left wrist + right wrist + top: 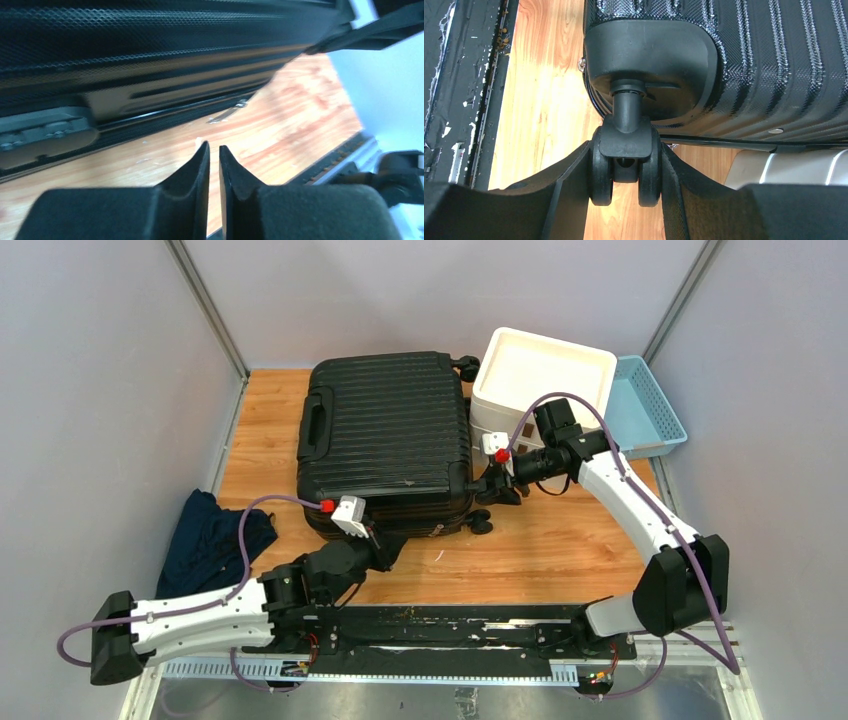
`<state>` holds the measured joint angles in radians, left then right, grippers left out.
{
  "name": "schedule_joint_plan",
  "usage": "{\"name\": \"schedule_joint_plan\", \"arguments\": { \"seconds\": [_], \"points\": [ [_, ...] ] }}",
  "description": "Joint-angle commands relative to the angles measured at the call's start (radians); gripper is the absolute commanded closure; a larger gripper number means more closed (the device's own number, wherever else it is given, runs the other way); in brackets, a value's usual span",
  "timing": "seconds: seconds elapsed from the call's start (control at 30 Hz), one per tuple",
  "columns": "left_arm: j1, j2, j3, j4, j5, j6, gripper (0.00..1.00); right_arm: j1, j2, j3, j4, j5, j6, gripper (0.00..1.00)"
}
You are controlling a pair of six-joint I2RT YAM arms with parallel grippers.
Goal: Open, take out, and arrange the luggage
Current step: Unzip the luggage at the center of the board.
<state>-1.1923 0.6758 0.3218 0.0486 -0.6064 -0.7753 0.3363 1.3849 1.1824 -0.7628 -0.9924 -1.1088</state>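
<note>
The luggage (385, 430), a black ribbed hard-shell suitcase, lies flat and closed on the wooden table (560, 550), handle to the left. My right gripper (497, 483) is at its right side, shut on one of its small black twin wheels (625, 170), a finger pressed against each wheel disc. My left gripper (388, 543) is low at the suitcase's near edge, its jaws nearly together with nothing between them (214, 147), just in front of the zipper seam (150, 117). The shell fills the top of the left wrist view (150, 45).
A white drawer unit (545, 375) stands right of the suitcase, close behind my right arm. A light-blue mesh basket (648, 410) lies at the far right. A dark blue cloth (215, 540) lies heaped at the table's left edge. Grey walls enclose three sides.
</note>
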Motion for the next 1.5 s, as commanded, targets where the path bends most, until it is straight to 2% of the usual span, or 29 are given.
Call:
{"name": "schedule_joint_plan", "arguments": {
  "seconds": [0.0, 0.1, 0.2, 0.3, 0.43, 0.73, 0.83, 1.0, 1.17, 1.33, 1.47],
  "points": [
    [0.005, -0.042, -0.040, 0.123, 0.178, 0.011, 0.79, -0.005, 0.006, -0.029, -0.132, -0.056, -0.029, 0.88],
    [0.005, -0.018, -0.015, 0.135, 0.251, 0.057, 0.64, -0.004, 0.020, -0.026, -0.139, -0.072, -0.031, 0.87],
    [0.005, 0.009, -0.027, 0.186, 0.246, 0.068, 0.49, -0.002, 0.030, -0.024, -0.141, -0.083, -0.032, 0.86],
    [0.005, 0.056, -0.047, 0.271, 0.221, 0.062, 0.29, 0.000, 0.035, -0.026, -0.141, -0.088, -0.030, 0.85],
    [0.005, 0.146, -0.023, 0.300, 0.195, 0.084, 0.18, 0.003, 0.042, -0.026, -0.141, -0.092, -0.030, 0.85],
    [0.005, 0.429, -0.048, 0.650, 0.108, 0.150, 0.21, 0.013, 0.052, -0.026, -0.141, -0.089, -0.031, 0.85],
    [0.008, 0.522, -0.060, 0.780, 0.063, 0.150, 0.27, 0.016, 0.052, -0.027, -0.141, -0.089, -0.032, 0.85],
    [0.018, 0.637, -0.051, 0.849, -0.004, 0.123, 0.33, 0.015, 0.048, -0.027, -0.141, -0.088, -0.034, 0.85],
    [0.019, 0.683, -0.046, 0.913, -0.031, 0.167, 0.37, 0.017, 0.048, -0.029, -0.141, -0.090, -0.037, 0.85],
    [0.019, 0.742, -0.037, 0.984, -0.046, 0.180, 0.51, 0.018, 0.048, -0.029, -0.141, -0.088, -0.037, 0.85],
    [0.019, 0.776, -0.042, 1.072, -0.037, 0.201, 0.57, 0.018, 0.048, -0.030, -0.141, -0.089, -0.037, 0.85]
  ]
}}
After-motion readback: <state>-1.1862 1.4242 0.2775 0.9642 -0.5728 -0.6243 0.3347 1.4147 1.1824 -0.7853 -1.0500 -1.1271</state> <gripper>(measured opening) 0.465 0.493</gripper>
